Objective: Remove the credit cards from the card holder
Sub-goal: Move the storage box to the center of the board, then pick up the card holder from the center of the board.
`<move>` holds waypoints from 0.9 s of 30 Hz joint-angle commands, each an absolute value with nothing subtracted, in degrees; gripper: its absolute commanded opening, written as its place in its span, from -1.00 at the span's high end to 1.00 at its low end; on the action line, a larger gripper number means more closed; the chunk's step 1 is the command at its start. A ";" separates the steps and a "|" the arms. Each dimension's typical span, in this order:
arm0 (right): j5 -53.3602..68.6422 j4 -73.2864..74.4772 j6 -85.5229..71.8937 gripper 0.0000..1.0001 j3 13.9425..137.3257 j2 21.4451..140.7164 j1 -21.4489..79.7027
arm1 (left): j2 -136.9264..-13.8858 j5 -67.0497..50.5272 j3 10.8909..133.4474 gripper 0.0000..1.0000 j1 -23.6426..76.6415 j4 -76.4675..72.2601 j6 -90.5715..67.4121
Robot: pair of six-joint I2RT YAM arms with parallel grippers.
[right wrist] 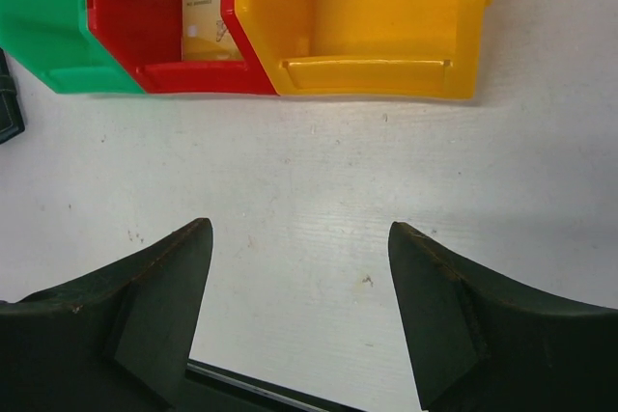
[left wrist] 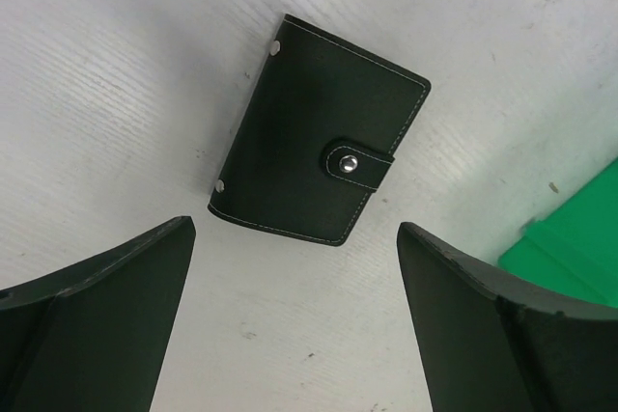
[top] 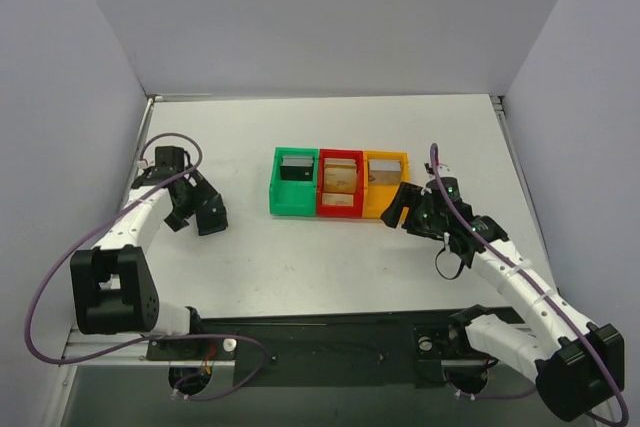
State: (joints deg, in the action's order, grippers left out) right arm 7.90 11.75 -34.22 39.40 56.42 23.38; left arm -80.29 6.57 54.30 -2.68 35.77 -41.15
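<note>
Left gripper (left wrist: 294,229), right gripper (right wrist: 299,227) wide, empty; we see card holder (left wrist: 319,142) shut on white table (top: 300,267), grey walls (top: 330,17).

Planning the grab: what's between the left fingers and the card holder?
Nothing: in the left wrist view only bare white table separates the open left fingers from the closed card holder.
</note>
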 commanded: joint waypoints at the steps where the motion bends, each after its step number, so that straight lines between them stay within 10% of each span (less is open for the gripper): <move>1: 7.73 12.04 -32.96 -0.36 37.10 54.32 23.73 | -82.17 10.36 56.34 -0.94 -1.67 36.65 -38.67; 19: 9.14 11.34 -32.78 -0.36 35.51 53.70 23.64 | -93.34 7.12 57.30 -0.57 -1.67 31.64 -35.86; 27: 9.40 11.16 -33.31 -0.36 36.03 54.49 23.64 | -93.43 4.22 54.76 0.53 -1.32 29.53 -35.24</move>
